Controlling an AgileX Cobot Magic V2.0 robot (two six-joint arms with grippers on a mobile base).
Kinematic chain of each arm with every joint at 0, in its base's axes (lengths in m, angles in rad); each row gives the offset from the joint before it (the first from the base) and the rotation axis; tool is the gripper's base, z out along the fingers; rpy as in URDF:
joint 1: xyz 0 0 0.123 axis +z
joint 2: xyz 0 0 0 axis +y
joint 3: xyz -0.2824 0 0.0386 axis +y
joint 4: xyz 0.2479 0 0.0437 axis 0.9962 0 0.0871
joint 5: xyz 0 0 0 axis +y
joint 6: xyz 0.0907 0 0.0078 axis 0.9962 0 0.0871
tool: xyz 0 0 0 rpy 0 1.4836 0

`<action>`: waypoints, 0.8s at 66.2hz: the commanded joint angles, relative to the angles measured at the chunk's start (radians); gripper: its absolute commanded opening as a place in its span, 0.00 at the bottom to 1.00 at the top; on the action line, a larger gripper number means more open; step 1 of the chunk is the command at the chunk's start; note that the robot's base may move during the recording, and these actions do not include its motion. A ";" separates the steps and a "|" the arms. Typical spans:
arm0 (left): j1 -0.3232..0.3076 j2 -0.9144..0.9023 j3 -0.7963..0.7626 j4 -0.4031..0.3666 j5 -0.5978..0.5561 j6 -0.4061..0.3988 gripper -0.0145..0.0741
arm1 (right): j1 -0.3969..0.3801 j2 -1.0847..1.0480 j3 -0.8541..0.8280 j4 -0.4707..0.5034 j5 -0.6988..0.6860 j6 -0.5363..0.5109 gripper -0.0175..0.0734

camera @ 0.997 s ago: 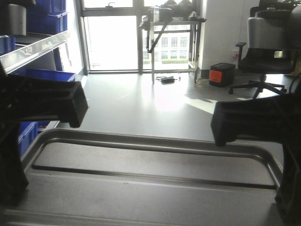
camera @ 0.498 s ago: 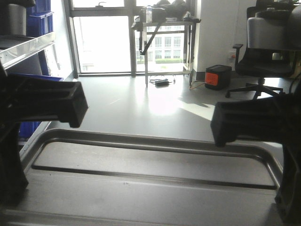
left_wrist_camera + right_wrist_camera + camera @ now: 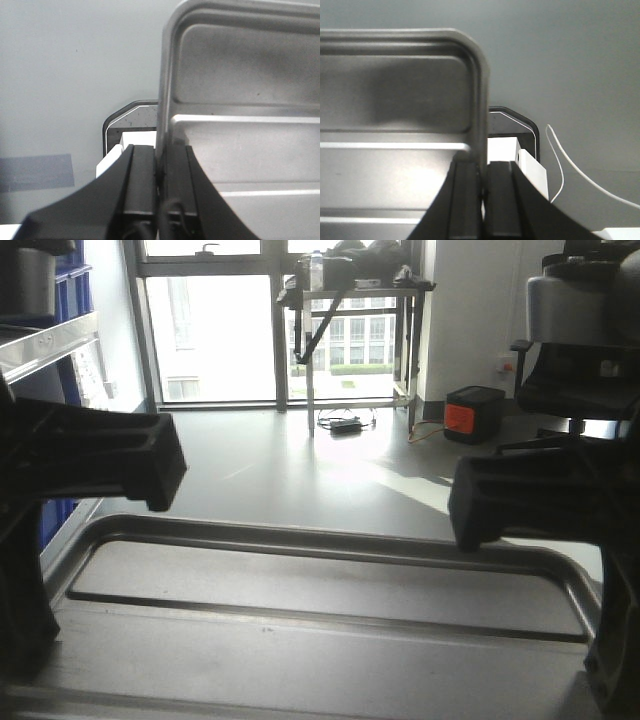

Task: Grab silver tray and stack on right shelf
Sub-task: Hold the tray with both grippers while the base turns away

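Obs: left pincer (image 3: 161, 185) nipped onto silver tray (image 3: 240, 150) left rim; right pincer (image 3: 482, 195) nipped onto its right rim. Tray hangs level between both arms, long axis pincer to pincer, above floor (image 3: 300, 470). No right shelf in view.

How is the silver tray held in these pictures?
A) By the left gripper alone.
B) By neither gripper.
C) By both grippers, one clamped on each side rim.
C: the wrist views show the left gripper and right gripper each shut on a rim of the silver tray.
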 commanded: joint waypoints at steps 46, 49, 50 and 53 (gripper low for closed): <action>-0.002 -0.021 -0.023 0.029 0.026 0.000 0.05 | -0.001 -0.019 -0.022 -0.035 0.031 -0.005 0.26; -0.002 -0.021 -0.023 0.031 0.026 0.000 0.05 | -0.001 -0.019 -0.022 -0.035 0.031 -0.005 0.26; -0.002 -0.021 -0.023 0.031 0.026 0.000 0.05 | -0.001 -0.019 -0.022 -0.035 0.031 -0.005 0.26; -0.002 -0.021 -0.023 0.031 0.026 0.000 0.05 | -0.001 -0.019 -0.022 -0.035 0.031 -0.005 0.26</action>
